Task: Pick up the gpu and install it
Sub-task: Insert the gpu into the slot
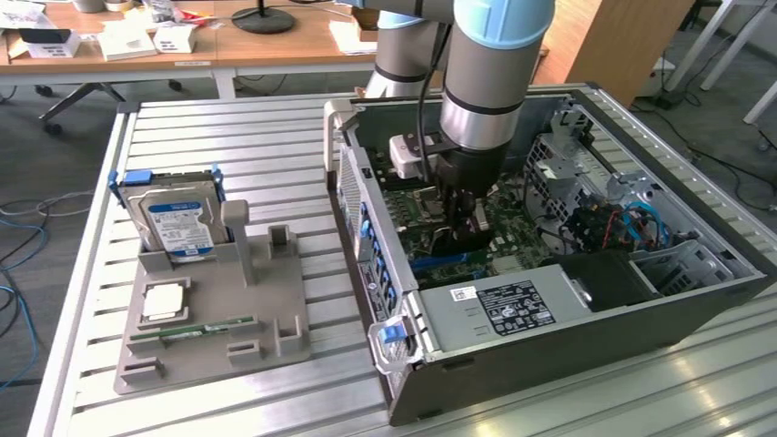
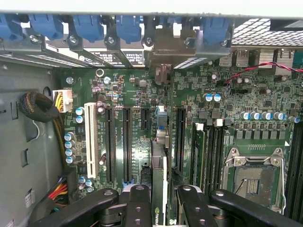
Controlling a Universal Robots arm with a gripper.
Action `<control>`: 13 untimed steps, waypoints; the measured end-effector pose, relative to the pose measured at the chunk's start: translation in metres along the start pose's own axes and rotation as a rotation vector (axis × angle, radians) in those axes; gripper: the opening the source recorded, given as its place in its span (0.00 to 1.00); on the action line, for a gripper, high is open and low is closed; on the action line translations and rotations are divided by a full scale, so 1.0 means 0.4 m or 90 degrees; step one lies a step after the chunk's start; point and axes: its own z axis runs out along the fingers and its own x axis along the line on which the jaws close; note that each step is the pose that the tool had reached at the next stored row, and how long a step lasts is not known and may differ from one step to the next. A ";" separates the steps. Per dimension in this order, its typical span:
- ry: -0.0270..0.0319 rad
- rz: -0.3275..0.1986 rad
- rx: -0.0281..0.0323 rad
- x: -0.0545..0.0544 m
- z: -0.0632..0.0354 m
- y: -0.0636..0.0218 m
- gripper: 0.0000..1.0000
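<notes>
Jaws half-closed, gripping the gpu [image 2: 160,161] edge-on above the motherboard [image 2: 236,94]; its edge reads NVIDIA.

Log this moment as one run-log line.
gripper: shut on gpu | place: inside computer case, over motherboard slots | seated: cannot tell | hard drive: on holder

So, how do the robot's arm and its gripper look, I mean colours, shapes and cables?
The arm is a thick silver-grey tube with a pale blue cap at the joint and black rings. A thin black cable runs beside it. A small white box sits at the wrist. The gripper is black; its fingers are flat black bars with round screw heads.
</notes>
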 end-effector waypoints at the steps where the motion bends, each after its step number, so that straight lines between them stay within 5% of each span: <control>1: 0.0000 0.000 0.0000 0.000 0.000 0.000 0.26; 9: 0.0001 0.000 -0.0044 0.000 0.000 -0.001 0.26; 13: 0.0001 0.000 -0.0031 0.000 0.001 -0.001 0.26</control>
